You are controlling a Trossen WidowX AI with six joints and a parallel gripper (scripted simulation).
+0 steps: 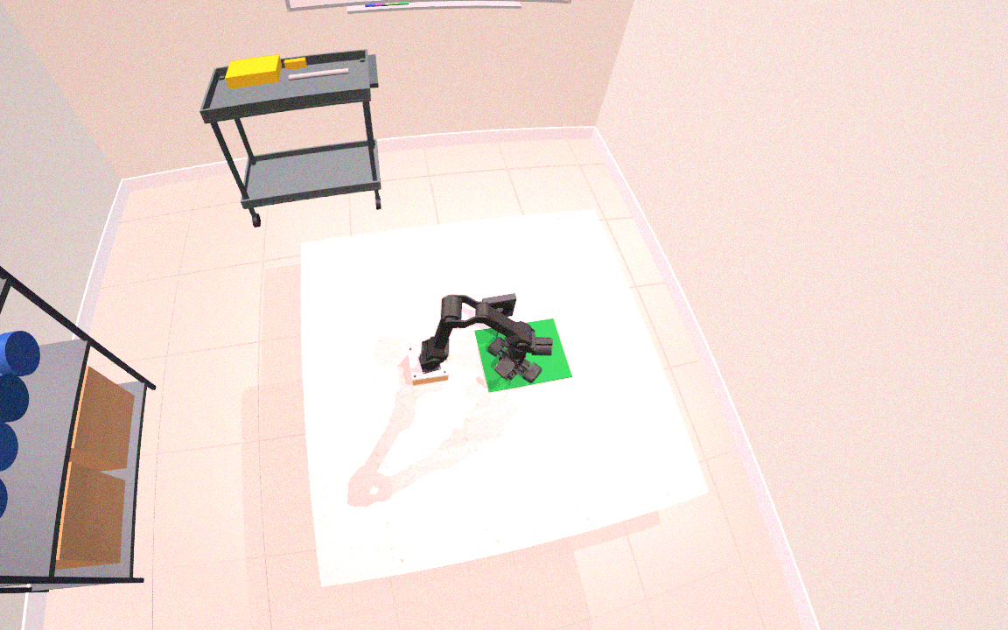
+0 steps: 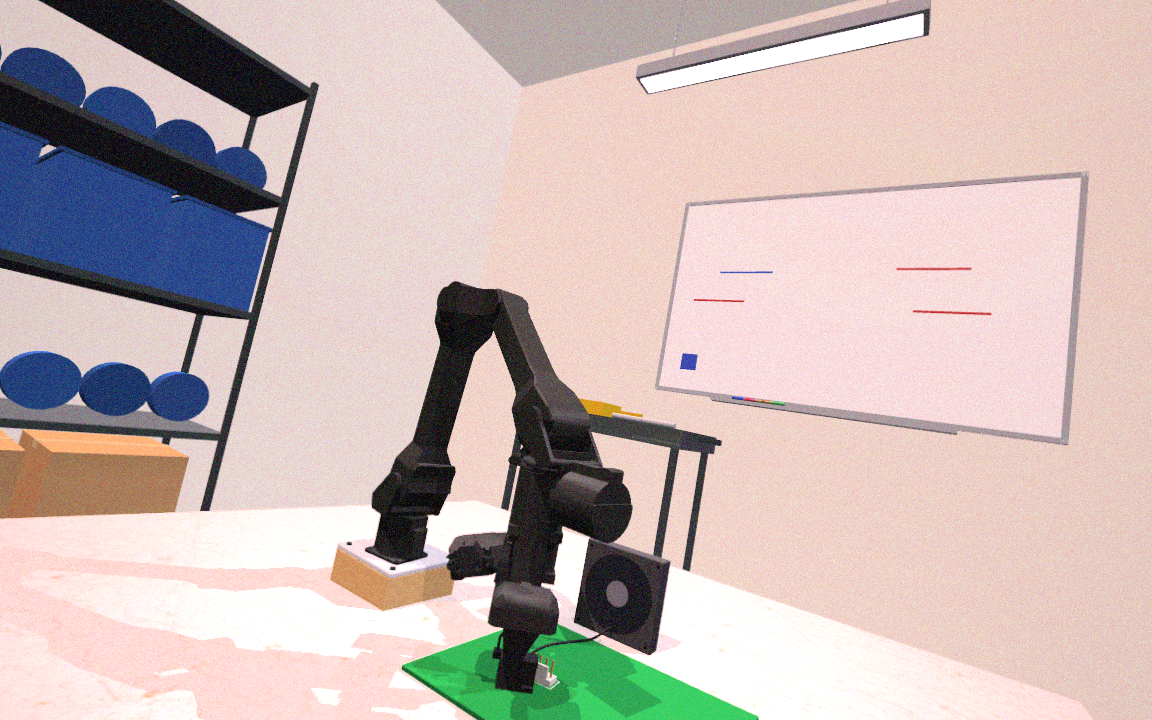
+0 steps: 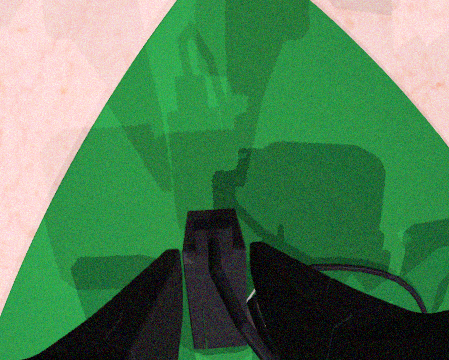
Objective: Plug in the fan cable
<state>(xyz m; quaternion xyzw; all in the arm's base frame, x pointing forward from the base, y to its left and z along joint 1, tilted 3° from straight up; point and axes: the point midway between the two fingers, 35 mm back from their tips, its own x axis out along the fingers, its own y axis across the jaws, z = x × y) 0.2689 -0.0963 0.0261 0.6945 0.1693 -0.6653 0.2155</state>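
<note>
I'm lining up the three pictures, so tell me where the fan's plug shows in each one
Top: not made out; the arm covers that part of the green board.
Exterior: bottom centre, plug between the fingers of the hand, beside the header.
Wrist: lower centre, plug gripped between the fingers.
Shared landmark: the green board.
</note>
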